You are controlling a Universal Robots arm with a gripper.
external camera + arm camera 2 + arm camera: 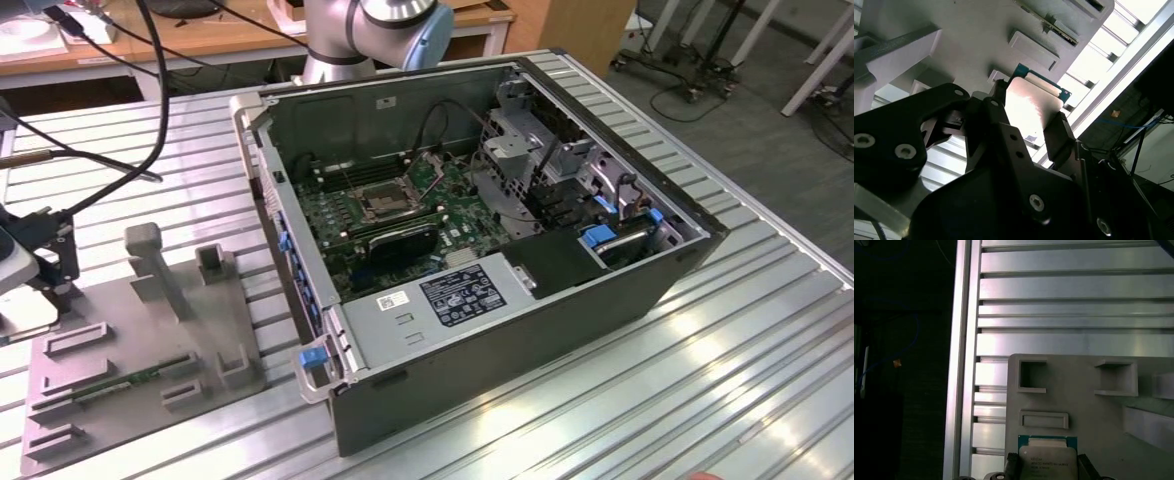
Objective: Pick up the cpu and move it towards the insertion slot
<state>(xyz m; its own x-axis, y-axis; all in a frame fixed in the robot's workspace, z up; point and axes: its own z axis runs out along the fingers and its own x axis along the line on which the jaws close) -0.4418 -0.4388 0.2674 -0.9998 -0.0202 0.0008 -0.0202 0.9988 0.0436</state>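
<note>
- The black two-fingered hand [1029, 117] is narrowed onto the small flat square cpu [1031, 107], whose face is pale silver-white inside a thin green-tan rim.
- In both wrist views one of the dark fingers [1058, 131] presses on each of two opposite edges of the chip, so I judge it gripped, face up towards the cameras.
- The cpu sits directly between the fingertips, over one end of the grey plastic tray [1084, 410] with its rectangular recesses. I cannot tell whether the chip is clear of the tray or resting on it.
- A narrow green memory strip [127, 385] lies in another holder of that tray, apart from the hand.
- The tray rests on the ribbed aluminium surface [1064, 290], at the exterior view's left.
- Beside it, towards the exterior view's right, stands the open dark metal computer case [561, 330].
- The insertion slot [378, 203] is a square socket with a shiny silver frame and a dark centre. It is set in the green circuit board [327, 215] on the floor of that case.
- The relation that matters is that the slot lies well apart from the hand, towards the exterior view's right.
- The near wall of the case rises between tray and socket.
- The chip is square, so it has no long axis. By my reading, what counts is how its gripped edges line up with the socket frame.
</note>
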